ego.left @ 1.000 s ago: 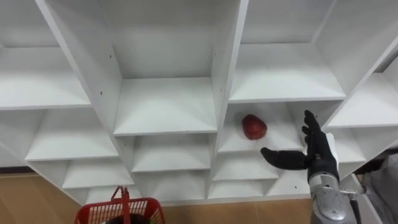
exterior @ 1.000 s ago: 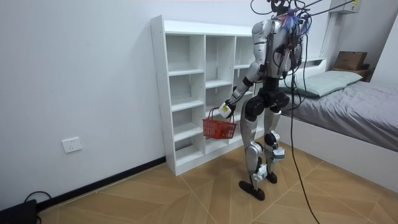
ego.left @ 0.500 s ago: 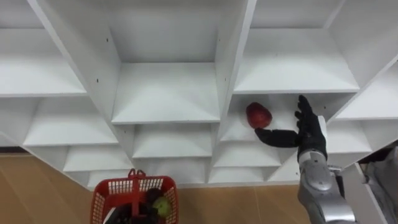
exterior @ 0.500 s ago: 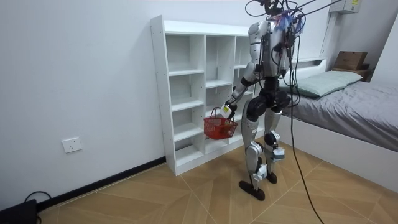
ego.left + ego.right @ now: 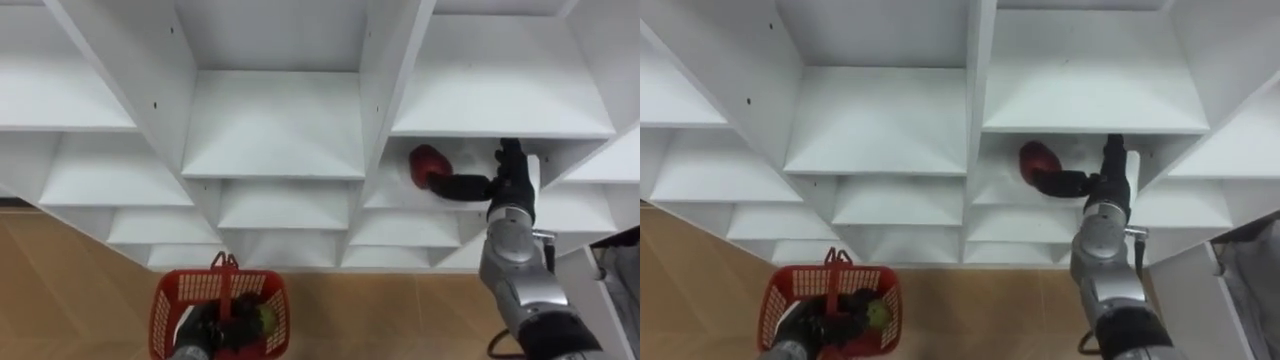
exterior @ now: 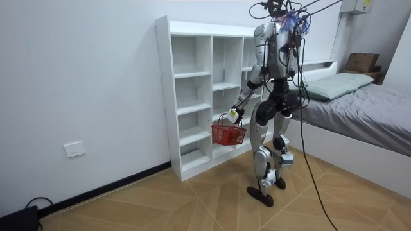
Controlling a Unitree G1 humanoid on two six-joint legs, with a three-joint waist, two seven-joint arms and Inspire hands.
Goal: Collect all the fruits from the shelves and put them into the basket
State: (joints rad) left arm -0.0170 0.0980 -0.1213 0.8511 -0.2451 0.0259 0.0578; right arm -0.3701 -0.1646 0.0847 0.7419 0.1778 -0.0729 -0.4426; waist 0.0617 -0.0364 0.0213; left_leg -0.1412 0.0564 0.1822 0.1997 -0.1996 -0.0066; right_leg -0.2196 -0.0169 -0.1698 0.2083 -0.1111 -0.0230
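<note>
A red fruit (image 5: 427, 163) lies in a compartment of the white closet (image 5: 270, 130), right of centre. My right hand (image 5: 508, 184) is inside that compartment, open with straight fingers pointing up. Its thumb reaches left and touches the fruit's right side. My left hand (image 6: 235, 114) hangs low and is shut on the handle of a red basket (image 5: 162, 305). The basket shows at the lower left of the eye views and holds a green fruit (image 5: 263, 318) and some dark items.
In the room view the robot stands upright close to the closet (image 6: 192, 96), on a wooden floor. A bed (image 6: 366, 109) lies behind it at the room view's right. Upright dividers and shelf edges frame the compartment closely round my right hand.
My right hand has moved forward and down into the compartment until its thumb met the red fruit. The camera has tipped down, so more of the basket shows.
</note>
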